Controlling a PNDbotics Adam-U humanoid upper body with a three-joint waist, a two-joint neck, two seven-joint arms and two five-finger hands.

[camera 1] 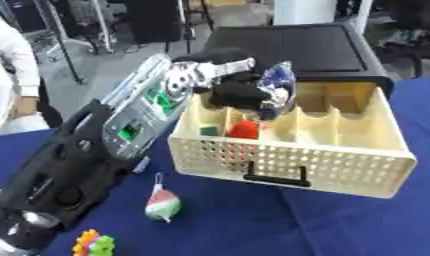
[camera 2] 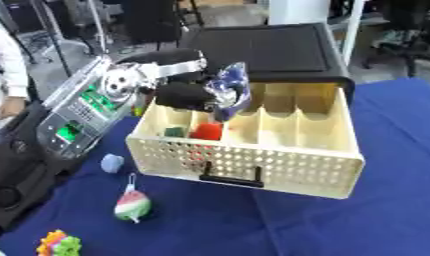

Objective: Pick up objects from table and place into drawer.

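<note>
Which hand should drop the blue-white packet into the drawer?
Left. The left hand already holds the shiny blue-white packet above the open drawer. The right hand shows in neither view.

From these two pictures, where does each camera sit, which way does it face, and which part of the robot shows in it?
Left eye view: in the head, looking down at the open drawer on the blue table; the left arm fills the left side.
Right eye view: beside it in the head, same downward look; the left hand holds a shiny bag over the drawer.
Shared: drawer, arm, bag, and a watermelon toy on the cloth. The right hand shows in neither.
</note>
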